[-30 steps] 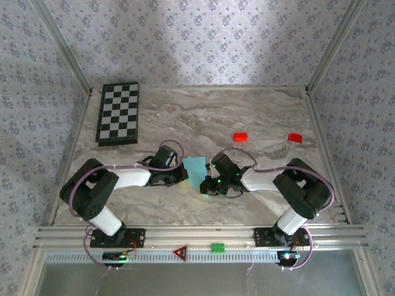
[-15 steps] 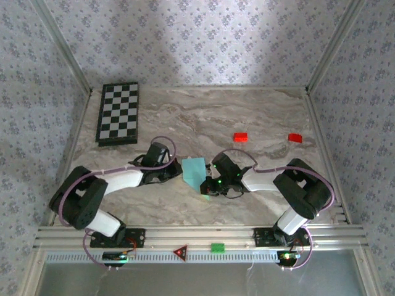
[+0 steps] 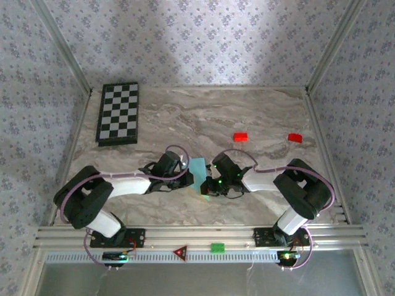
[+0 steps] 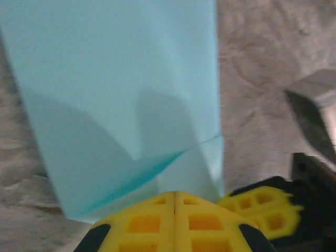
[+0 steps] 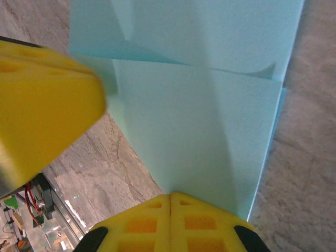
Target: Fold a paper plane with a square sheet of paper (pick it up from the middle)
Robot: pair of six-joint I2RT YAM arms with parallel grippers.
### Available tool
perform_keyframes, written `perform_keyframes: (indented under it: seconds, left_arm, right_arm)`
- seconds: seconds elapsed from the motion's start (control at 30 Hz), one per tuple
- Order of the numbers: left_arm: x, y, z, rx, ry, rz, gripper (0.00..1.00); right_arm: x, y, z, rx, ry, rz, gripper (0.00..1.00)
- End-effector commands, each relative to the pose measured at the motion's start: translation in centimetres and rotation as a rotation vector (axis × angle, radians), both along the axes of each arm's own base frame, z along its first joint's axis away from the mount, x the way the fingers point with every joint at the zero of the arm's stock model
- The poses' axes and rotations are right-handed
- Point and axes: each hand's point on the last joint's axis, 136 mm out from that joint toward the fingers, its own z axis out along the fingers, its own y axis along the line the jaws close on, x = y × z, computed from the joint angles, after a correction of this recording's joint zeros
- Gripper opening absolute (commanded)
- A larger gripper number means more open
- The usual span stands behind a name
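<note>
A checkerboard point(image 3: 118, 113) lies far left on the marble table point(image 3: 203, 111), with two red blocks point(image 3: 240, 137) apart at right.

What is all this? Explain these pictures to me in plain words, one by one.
These are two robot arms bolted to the near edge of a marble-patterned table. Each arm ends in a two-finger gripper with yellow pads. The wide picture looks down from above and behind the arms. The two close-ups come from small cameras on the left and right wrists. On the table lie a chessboard, two small red blocks and, between the arms, a partly folded light blue paper. The left gripper and the right gripper are both shut, and their tips meet the paper from opposite sides. I cannot tell whether they pinch it or just press it flat.
</note>
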Motion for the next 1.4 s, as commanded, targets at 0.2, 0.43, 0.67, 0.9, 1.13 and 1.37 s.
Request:
perform_keyframes:
  seconds: [0.2,0.43,0.67,0.9,1.13,1.37]
  left_arm:
    - [1.6,3.0,-2.6,0.049,-0.003,0.032,0.0]
    - [2.8,4.1,-1.4,-0.007,-0.024,0.023,0.0]
    - [3.7,4.7,0.3,-0.045,-0.054,0.057,0.01]
    - [3.7,3.3,4.6,-0.109,-0.123,0.044,0.03]
    - [1.8,0.8,2.9,-0.065,-0.085,-0.065,0.02]
    - [1.6,1.0,-0.4,0.016,-0.037,-0.059,0.0]
  right_arm:
    - [-3.1,-4.1,-4.3,-0.185,0.123,-0.012,0.0]
    - [-3.3,-4.4,-4.4,-0.189,0.125,-0.011,0.0]
    - [-3.1,-4.1,-4.2,-0.182,0.117,-0.013,0.0]
    - [-2.8,-3.9,-3.7,-0.169,0.112,-0.012,0.0]
    - [-2.1,-3.2,-2.8,-0.141,0.1,-0.014,0.0]
    - [-0.8,-1.9,-1.1,-0.088,0.072,-0.014,0.01]
